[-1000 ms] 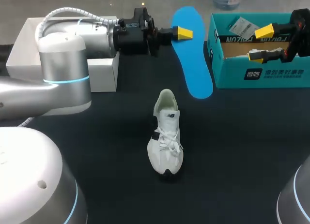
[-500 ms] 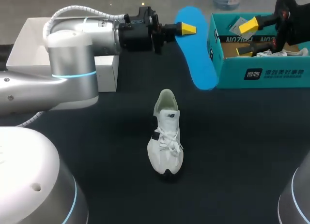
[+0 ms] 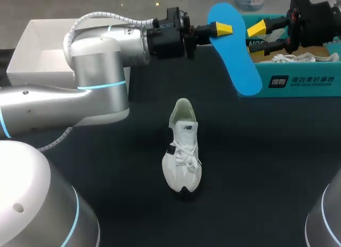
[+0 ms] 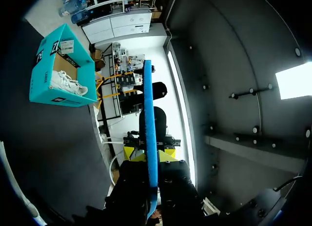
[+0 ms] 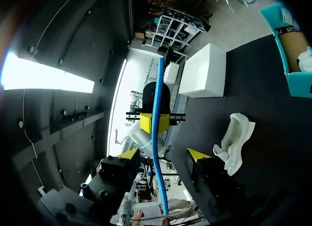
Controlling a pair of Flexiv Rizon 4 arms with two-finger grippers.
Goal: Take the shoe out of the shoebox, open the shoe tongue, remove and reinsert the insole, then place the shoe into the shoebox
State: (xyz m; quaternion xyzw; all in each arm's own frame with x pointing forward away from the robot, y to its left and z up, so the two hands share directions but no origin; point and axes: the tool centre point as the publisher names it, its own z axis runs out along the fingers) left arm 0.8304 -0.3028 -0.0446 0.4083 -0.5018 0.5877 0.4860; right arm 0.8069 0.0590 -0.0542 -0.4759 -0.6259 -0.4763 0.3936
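While the left gripper (image 3: 221, 29) holds the blue insole (image 3: 237, 52) clear of the table, its jaws clamped on one end, the white shoe (image 3: 182, 151) lies alone on the dark table (image 3: 266, 167), toe towards the robot and heel opening towards the far side. The insole slants down over the near left corner of the teal shoebox (image 3: 301, 81) and hides that corner in the head view; a second white shoe (image 3: 301, 57) lies inside the box. The right gripper (image 3: 258, 36) hangs over the shoebox just beside the insole, jaws wide. In the right wrist view the insole (image 5: 157, 138) shows edge-on as a thin strip between the right gripper's (image 5: 162, 155) spread fingers, touching neither tip, and the left gripper beyond it shows on both sides; the shoe (image 5: 234, 138) lies off to one side. In the left wrist view the insole (image 4: 150, 128) runs straight out ahead of the left gripper (image 4: 150, 155), with the shoebox (image 4: 53, 74) off to the side. A white box (image 3: 32, 57) sits at the far left, partly hidden by the left arm (image 3: 96, 81).
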